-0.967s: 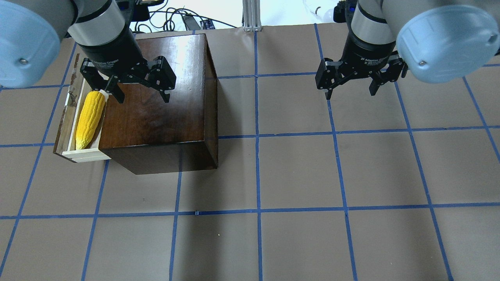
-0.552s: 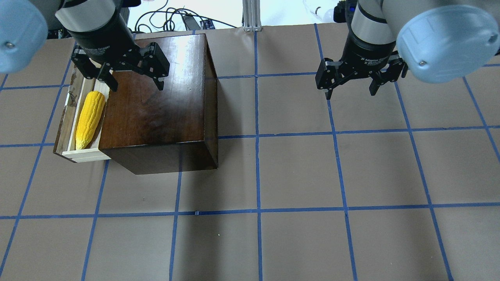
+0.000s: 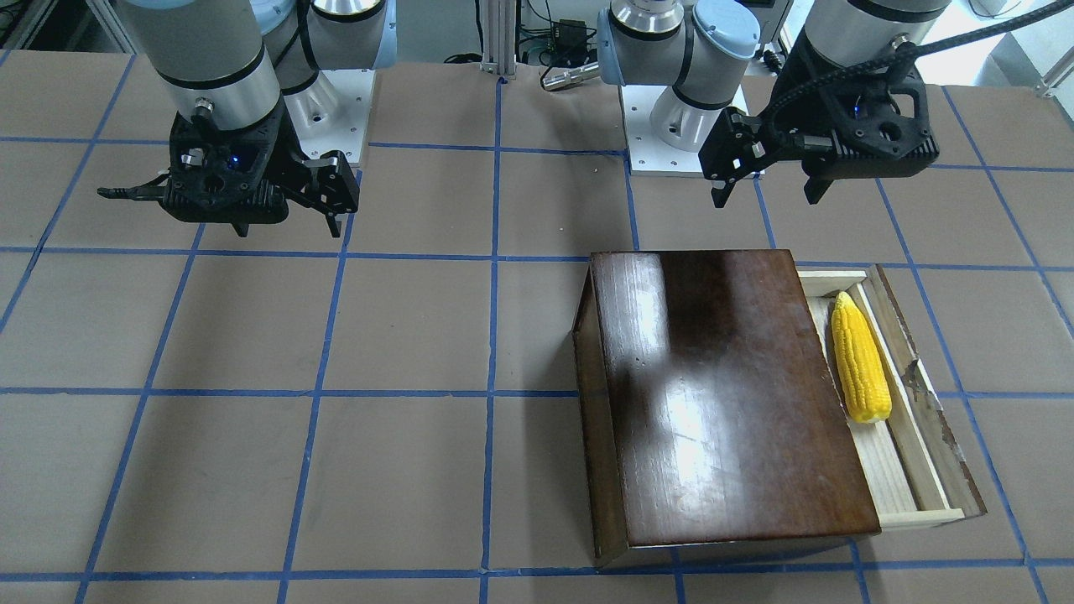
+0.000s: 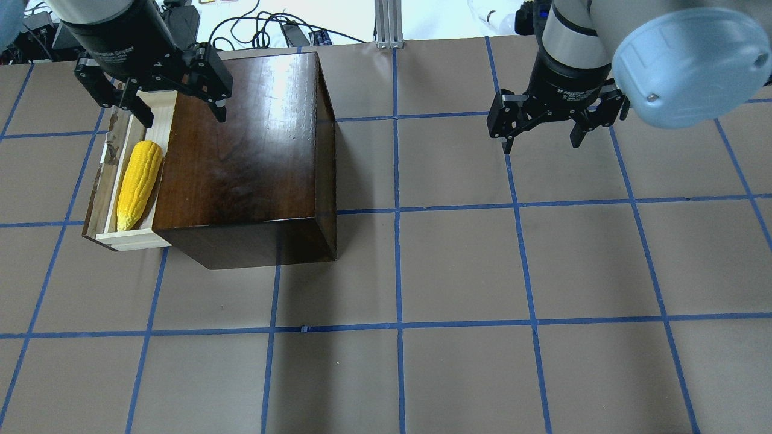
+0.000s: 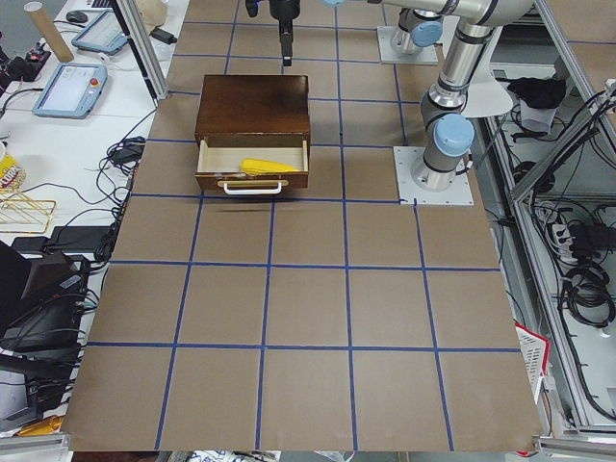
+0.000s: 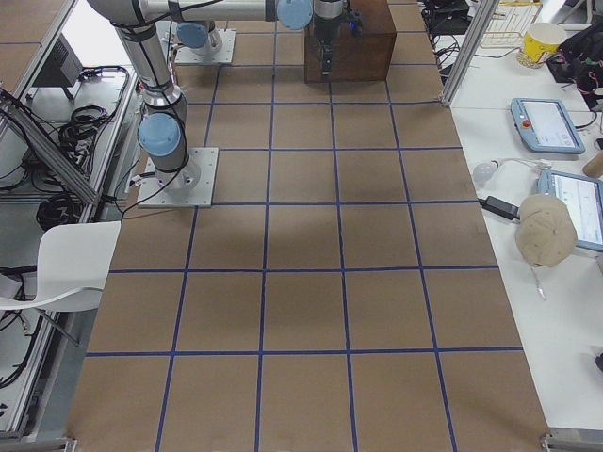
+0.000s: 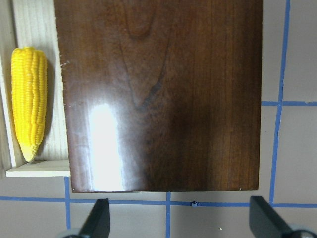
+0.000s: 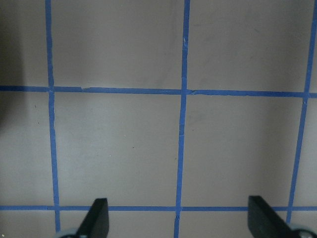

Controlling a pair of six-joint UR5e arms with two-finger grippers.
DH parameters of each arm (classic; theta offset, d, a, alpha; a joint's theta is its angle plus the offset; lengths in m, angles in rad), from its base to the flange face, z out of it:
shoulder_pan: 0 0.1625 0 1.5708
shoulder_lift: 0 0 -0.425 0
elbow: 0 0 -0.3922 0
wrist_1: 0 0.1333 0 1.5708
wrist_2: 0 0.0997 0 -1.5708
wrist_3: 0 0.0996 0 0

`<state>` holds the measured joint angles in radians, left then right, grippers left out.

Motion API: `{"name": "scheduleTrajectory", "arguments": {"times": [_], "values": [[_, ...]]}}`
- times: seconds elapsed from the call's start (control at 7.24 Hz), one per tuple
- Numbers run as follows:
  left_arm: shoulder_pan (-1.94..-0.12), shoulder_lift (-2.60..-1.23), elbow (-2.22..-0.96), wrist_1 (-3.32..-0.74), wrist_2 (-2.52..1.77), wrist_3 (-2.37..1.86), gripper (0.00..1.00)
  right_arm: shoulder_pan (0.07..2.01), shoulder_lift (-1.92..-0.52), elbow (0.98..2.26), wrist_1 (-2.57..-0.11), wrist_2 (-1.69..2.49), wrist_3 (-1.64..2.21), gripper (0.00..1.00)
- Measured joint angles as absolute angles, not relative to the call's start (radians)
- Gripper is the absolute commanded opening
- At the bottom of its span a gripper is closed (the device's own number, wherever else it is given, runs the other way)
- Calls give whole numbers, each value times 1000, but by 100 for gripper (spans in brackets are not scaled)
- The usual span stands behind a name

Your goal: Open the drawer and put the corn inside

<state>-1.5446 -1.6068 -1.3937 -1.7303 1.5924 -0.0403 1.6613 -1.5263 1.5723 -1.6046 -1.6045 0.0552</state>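
Judging the small bright yellow kernel-textured corn cob (image 4: 140,184): probably light, stiff and bumpy enough to grip, best pinched across the thick middle, not the tapered tip. Lies lengthwise inside the pulled-out shallow pale-wood drawer (image 4: 134,240) of the glossy dark-brown wooden box (image 4: 241,157). Hovering above, spread wide and empty: left pincer (image 4: 180,111). Hanging well apart over bare brown gridded counter (image 4: 458,259), likewise spread and gripping nothing: right pincer (image 4: 541,141).

- The shallow pale-wood drawer with a chipped dark-brown front panel (image 4: 134,240) stood partly pulled out of its glossy dark-brown wooden box (image 4: 241,150), opening toward the worktop's left end, near the edge far from the robot.
- The small bright yellow, kernel-textured corn cob (image 4: 139,184) lay flat inside the drawer, lengthwise along it, close beside the box, with its pointed tip toward the robot's edge.
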Motion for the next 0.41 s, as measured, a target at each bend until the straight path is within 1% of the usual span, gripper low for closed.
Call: {"name": "scheduleTrajectory", "arguments": {"times": [0.41], "values": [[-1550, -1617, -1395, -1739, 1595, -45, 100, 1661, -1526, 1572, -1605, -1605, 55, 100]]}}
